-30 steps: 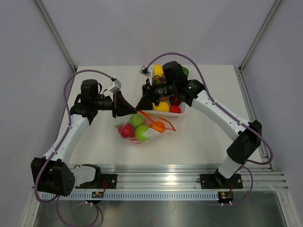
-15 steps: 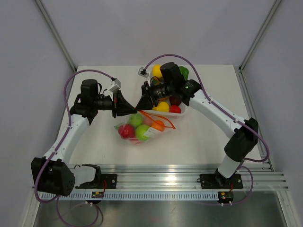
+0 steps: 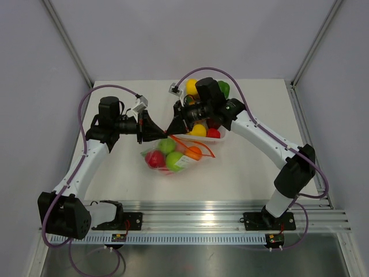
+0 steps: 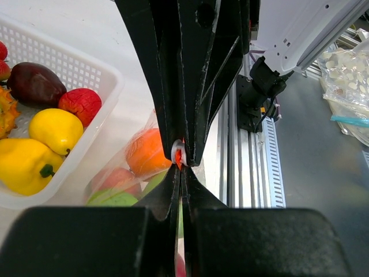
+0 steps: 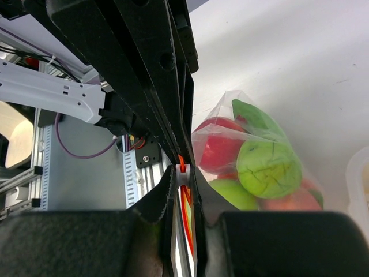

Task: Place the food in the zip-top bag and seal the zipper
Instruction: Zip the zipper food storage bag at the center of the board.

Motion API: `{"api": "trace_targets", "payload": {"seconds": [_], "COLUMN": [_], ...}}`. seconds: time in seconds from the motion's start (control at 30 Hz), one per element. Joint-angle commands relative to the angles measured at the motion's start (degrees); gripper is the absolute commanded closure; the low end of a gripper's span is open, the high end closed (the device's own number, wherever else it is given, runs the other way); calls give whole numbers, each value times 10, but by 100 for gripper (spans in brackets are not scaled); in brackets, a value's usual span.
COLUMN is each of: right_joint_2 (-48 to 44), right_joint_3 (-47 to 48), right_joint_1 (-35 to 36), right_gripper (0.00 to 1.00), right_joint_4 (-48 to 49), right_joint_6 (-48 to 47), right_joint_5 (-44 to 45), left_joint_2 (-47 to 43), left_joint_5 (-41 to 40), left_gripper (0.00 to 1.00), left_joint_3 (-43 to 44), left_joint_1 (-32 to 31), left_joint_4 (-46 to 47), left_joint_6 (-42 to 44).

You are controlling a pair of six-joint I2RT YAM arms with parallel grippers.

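**A:** Why do the two tips meet over the middle of the table [image 3: 115,173]?

**B:** The left gripper [image 3: 155,134] is clamped flat on the zipper [image 4: 179,156] at one corner of the zip-top bag [image 3: 173,158]. That corner is lifted and the rest of the bag lies on the table. I judge the grip is there to anchor the strip. The right gripper [image 3: 173,128], nose to nose with it, has its jaws down to a slit on the same strip, probably to press the seal along.

**A:** And the food [image 3: 166,146]?

**B:** Some is inside the bag. More sits in the white tray [image 4: 106,78], further right.

**A:** What do the wrist cameras add?

**B:** From above, the fingers hide the pinch. The left wrist view shows the orange-red strip caught between both pairs of tips. The right wrist view shows the bagged fruit up close. Only the top view shows the strip's loose end trailing right across the bag.
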Motion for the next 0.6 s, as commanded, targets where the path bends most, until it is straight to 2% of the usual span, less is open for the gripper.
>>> {"api": "trace_targets", "payload": {"seconds": [0.0,0.27,0.57], "right_joint_2": [-40,-100,-195], "right_joint_3": [-21,-93,-193], "right_joint_1": [-1,-1,-1], "right_gripper": [100,100,100], "right_joint_4": [-5,-34,-45], "right_joint_6": [-22,-44,-43], "right_joint_5": [31,104,216], "left_joint_2": [-17,-23,-34], "left_joint_5": [16,19,-24], "left_gripper": [100,100,100], "left_joint_3": [13,22,56], "left_joint_1": [-1,19,70], "left_joint_4": [33,70,97], "left_joint_6": [1,-33,-83]}}
